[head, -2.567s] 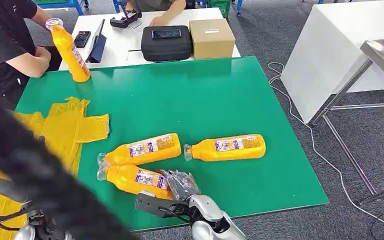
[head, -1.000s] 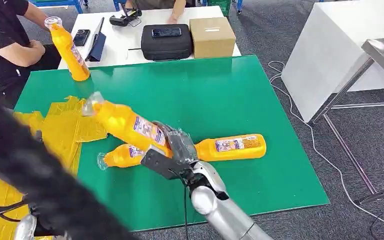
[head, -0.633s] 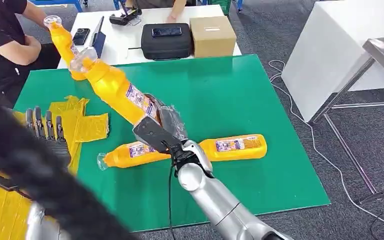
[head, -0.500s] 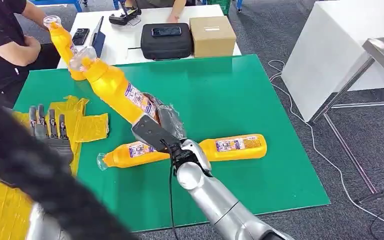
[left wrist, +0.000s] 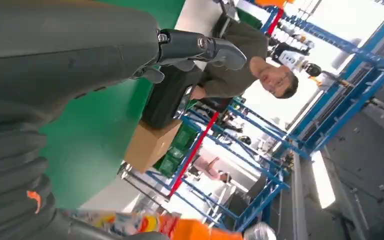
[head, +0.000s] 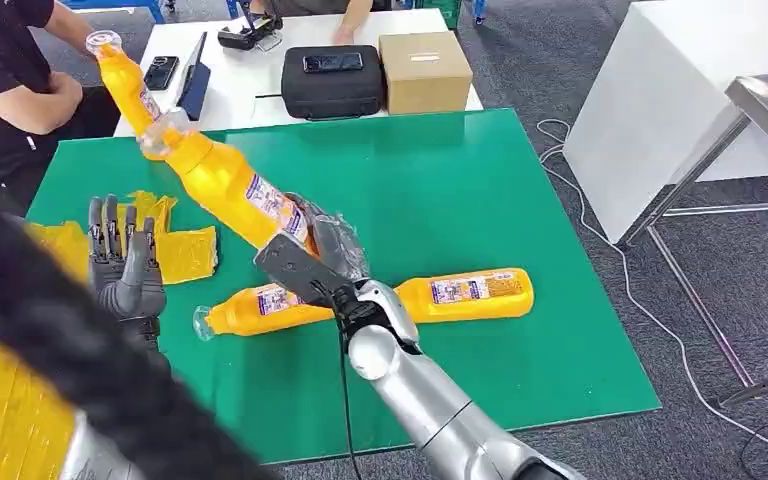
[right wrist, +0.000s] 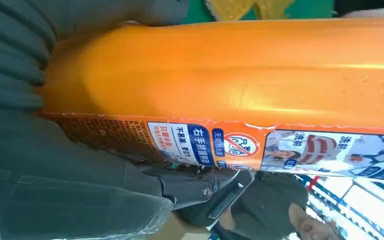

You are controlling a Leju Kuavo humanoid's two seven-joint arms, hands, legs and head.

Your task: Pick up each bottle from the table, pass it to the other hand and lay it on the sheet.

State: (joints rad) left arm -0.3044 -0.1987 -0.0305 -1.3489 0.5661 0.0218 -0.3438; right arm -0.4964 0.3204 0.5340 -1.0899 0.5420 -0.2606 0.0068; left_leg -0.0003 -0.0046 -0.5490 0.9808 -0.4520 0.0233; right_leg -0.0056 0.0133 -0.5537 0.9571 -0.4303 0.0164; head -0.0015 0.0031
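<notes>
Gripping an orange bottle [head: 222, 182] near its base with the right hand [head: 325, 250], fingers wrapped round the labelled body, just left of centre in the head view. Slanting from that hand toward the upper left of the frame, cap end highest, well clear of the green table [head: 440, 170]. Moving the left hand [head: 125, 270] at the left of the frame, fingers apart and pointing up-frame, holding nothing, over the inner edge of the yellow sheet [head: 188, 255]. Leaving a plain gap: the free neck and shoulder of the bottle lying up and to the right of the left hand, not touching it. Probably calling for closing that gap along the bottle's slant, taking hold above the right hand. Leaving two more bottles [head: 260, 308] lying flat below centre, near the right wrist.
</notes>
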